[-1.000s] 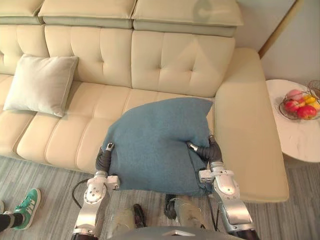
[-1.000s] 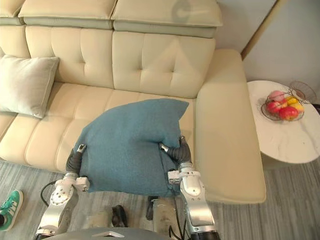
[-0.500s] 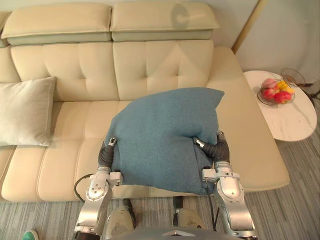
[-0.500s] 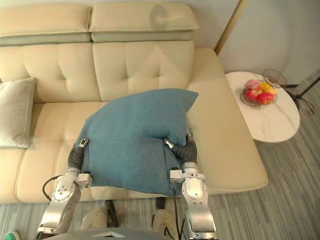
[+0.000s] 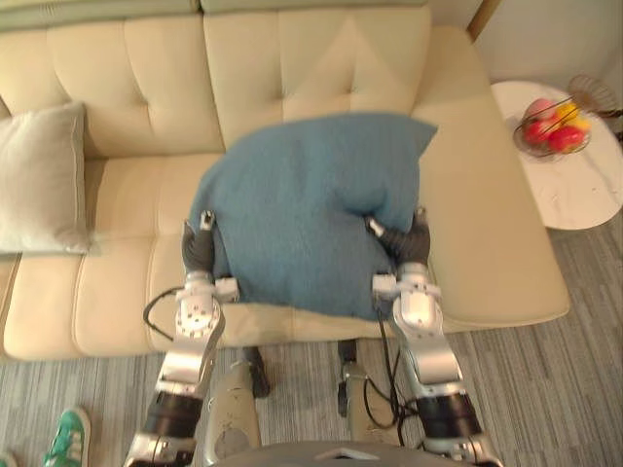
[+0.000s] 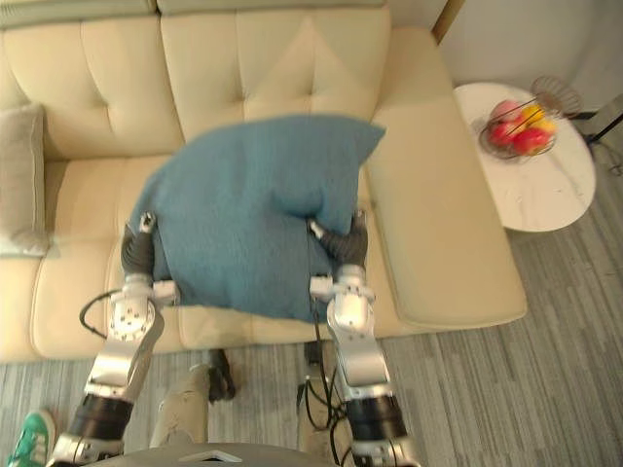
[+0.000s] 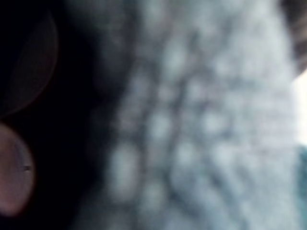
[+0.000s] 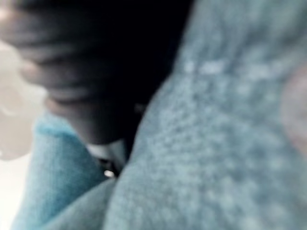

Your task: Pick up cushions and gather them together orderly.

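Carrying the blue cushion (image 5: 307, 209) is the step you are in: it is held over the front of the sofa (image 5: 117, 302) seat, between your left hand (image 5: 199, 251) and right hand (image 5: 407, 245). Your right thumb digs into the fabric in a pinch; the left likewise pinches the cushion's left edge. Next, I judge, set it down on the sofa seat just below it. The wire basket (image 5: 590, 97) on the round side table (image 5: 574, 190) holds red and yellow fruit (image 5: 547, 126)
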